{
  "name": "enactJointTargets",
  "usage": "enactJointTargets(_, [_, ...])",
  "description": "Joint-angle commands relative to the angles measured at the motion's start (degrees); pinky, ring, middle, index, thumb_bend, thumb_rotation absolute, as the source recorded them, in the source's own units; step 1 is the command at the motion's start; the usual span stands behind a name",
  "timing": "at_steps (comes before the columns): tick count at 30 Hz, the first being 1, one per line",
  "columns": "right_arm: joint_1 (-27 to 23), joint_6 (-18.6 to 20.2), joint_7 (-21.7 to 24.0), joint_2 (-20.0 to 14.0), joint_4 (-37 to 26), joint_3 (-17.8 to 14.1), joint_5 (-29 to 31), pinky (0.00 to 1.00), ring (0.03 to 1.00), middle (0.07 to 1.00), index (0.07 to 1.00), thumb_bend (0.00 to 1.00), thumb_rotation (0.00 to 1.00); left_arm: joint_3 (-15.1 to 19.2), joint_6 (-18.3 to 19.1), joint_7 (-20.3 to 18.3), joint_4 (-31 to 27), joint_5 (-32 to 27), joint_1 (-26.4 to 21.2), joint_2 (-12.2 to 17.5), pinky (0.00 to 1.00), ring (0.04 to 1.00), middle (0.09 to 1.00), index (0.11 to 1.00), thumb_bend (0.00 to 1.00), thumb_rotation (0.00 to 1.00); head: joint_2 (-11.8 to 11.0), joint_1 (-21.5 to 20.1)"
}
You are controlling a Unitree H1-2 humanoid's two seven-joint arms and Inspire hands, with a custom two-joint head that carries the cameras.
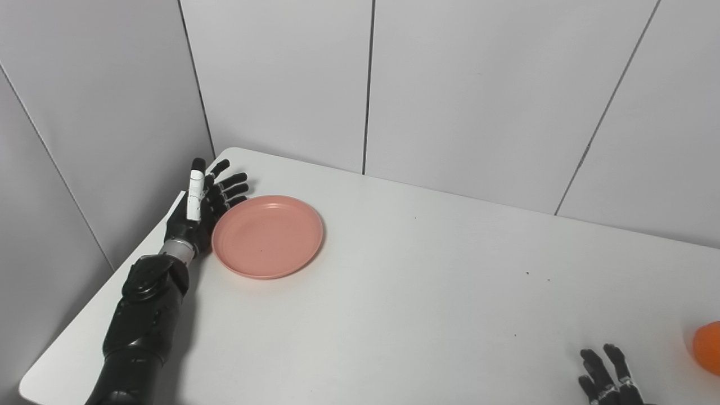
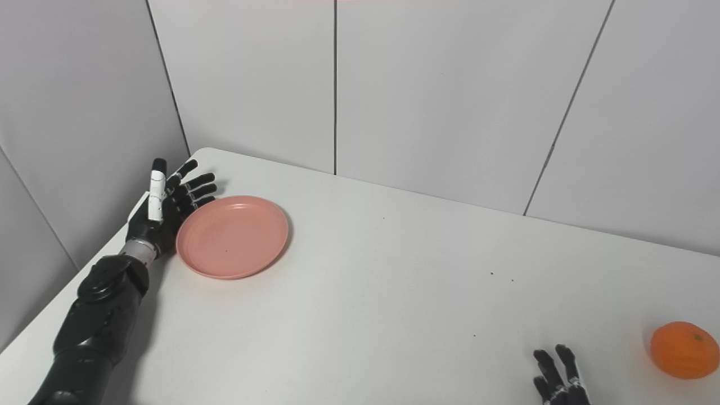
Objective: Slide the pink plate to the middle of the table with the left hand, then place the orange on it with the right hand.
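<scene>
White surface (image 2: 394, 292) | left hand (image 2: 169, 208) fingers spread, against pink plate (image 2: 232, 236) rim | right hand (image 2: 557, 377) spread, empty, near orange (image 2: 683, 350)

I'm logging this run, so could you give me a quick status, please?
Left hand open beside pink plate, far left. Right hand open, empty. Orange untouched, near right. Table middle unobstructed.

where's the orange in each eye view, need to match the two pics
Left eye view: the orange is cut off by the right edge, low down; only part of it shows.
Right eye view: the orange shows whole, low at the right, on the table to the right of the right hand.
Shared landmark: the pink plate, far left beside the left hand.
</scene>
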Motion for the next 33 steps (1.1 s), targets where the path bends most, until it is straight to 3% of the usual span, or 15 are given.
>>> enactJointTargets(1, [4.78,0.96,0.50,-1.46,0.00,-0.07,0.78,1.00,0.980,0.910,0.970,0.89,1.00,0.40,-1.15,-0.44,-1.74,-0.34,-2.02,2.09,0.79,0.797,0.788,0.891,1.00,0.99,0.09,-0.04])
enactJointTargets(13, [4.96,1.05,0.50,-1.49,-0.33,0.05,0.29,1.00,0.978,0.903,0.967,0.88,1.00,0.30,-2.12,-0.87,0.95,0.11,-2.32,2.56,0.79,0.781,0.775,0.915,0.99,1.00,0.31,-0.08])
enactJointTargets(23, [4.82,1.27,0.63,-1.36,-0.50,0.18,0.30,1.00,0.977,0.903,0.965,0.88,1.00,-0.43,-2.48,-0.64,2.09,0.69,-2.19,1.61,0.74,0.768,0.759,0.858,1.00,0.99,0.39,-0.31])
enactJointTargets(30, [5.03,1.74,0.24,-1.03,-1.05,0.30,-0.48,1.00,0.978,0.909,0.967,0.87,1.00,-1.56,-0.26,-2.27,-1.51,-0.55,-0.92,0.42,0.72,0.772,0.806,0.914,1.00,0.96,0.45,-0.52])
enactJointTargets(33, [5.00,1.33,0.39,-1.06,-0.94,0.37,-0.71,1.00,0.979,0.911,0.971,0.87,1.00,-2.10,1.38,-2.40,-3.87,-0.92,-0.24,-0.40,0.71,0.768,0.775,0.910,1.00,0.96,0.45,-0.51])
